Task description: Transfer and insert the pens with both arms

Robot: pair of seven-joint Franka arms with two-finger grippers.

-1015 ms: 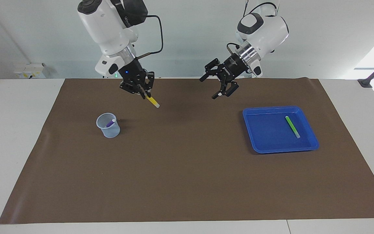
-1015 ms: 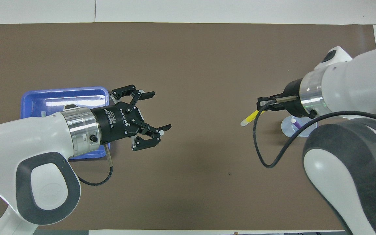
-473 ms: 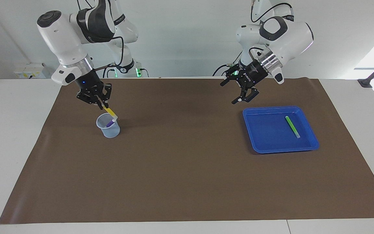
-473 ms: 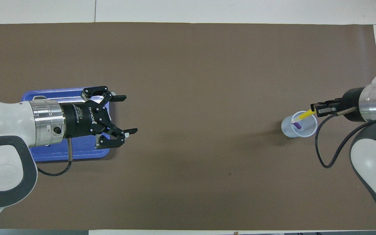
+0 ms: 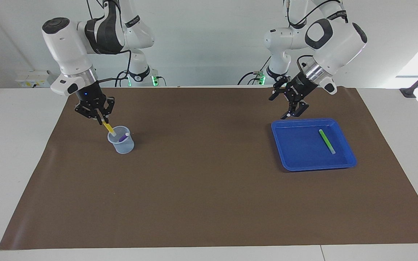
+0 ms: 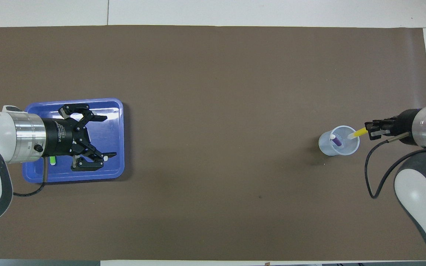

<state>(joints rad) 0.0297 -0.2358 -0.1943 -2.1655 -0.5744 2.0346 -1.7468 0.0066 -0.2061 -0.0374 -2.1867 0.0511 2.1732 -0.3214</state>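
Facing view
Table: a white tabletop [image 5: 20, 152] covered across its middle by a large brown mat [image 5: 209, 192].
Right arm: a big white robot arm [image 5: 72, 47] reaching down toward the right arm's end of the mat.
Right gripper [image 5: 102, 120]: black, two-fingered, fingertips pressed together on the upper end of a thin yellow marker pen [image 5: 108, 128].
Yellow pen: tilted, its lower end dipping inside the rim of a small translucent pale-blue plastic cup [image 5: 122, 142].
Cup: standing upright on the mat, with a thin purple marker pen with a whitish cap [image 5: 123, 137] leaning inside it.
Left arm: a second big white robot arm [image 5: 334, 41] angled downward at the left arm's end of the table.
Left gripper [image 5: 291, 110]: black, fingers spread apart, holding nothing, hanging over the robot-side edge of a shallow rectangular blue plastic tray [image 5: 296, 159].
Green pen: a thin green marker pen with a pale cap [image 5: 327, 141] lying flat in the tray, apart from the gripper.
Background: the white bases of the two arms, with green lights [image 5: 140, 72], stand by the wall.

Overhead view
Left gripper [image 6: 105, 137]: fingers wide apart over the blue tray [image 6: 118, 111], covering most of it.
Green pen: only a short bit [image 6: 53, 160] shows beside the gripper's body.
Right gripper [image 6: 369, 131]: closed on the yellow pen [image 6: 357, 133] just beside the cup's rim.
Cup [image 6: 325, 146]: the yellow pen's pale end sits inside it, next to the purple pen [image 6: 337, 140].
Mat [image 6: 213, 74]: brown, spanning nearly the whole picture.
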